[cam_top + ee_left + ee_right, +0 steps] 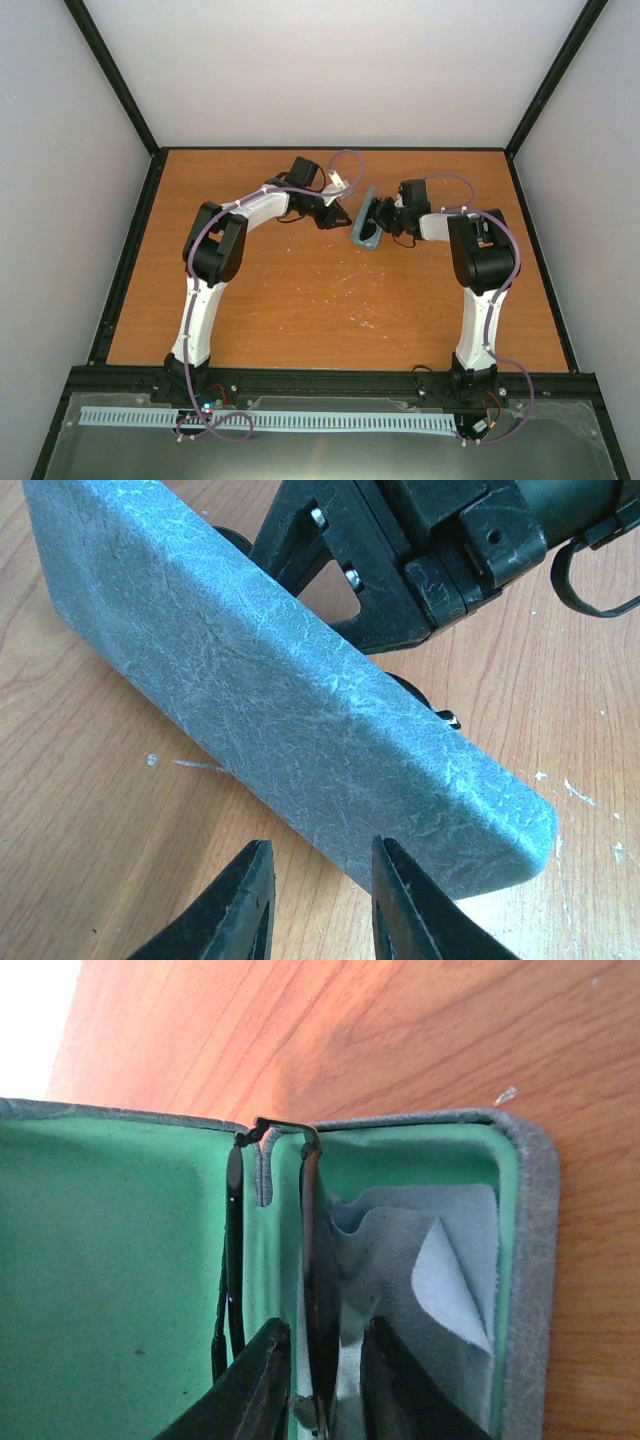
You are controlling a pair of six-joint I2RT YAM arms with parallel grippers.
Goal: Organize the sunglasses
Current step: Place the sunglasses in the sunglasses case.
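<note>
R gripper (325,1325): jaws a little apart, straddling the sunglasses (312,1270). Slim gaps show either side, so prob. not clamped.

Sunglasses: black frame, dark lenses, arms folded. They stand on edge inside the open case (530,1260), at the fold betw. its green-lined halves. Pale blue cloth (440,1280) lies just beside, in the adjoining half.

Handling (est.): light. Frame stiff, but thin arms & hinges fragile. Lenses slick and scratch-prone. Take hold across the folded frame at bridge/rim, not on lens faces or arm tips. Gentle squeeze only.

L gripper (322,845): jaws part-spread at the case's grey-blue outer shell, one finger overlapping its lower edge. Pinching or only bracing, can't tell.

Case: propped tilted on wooden table (90,810), betw. both grippers.

Status (est.): sunglasses in; case not yet shut.
</note>
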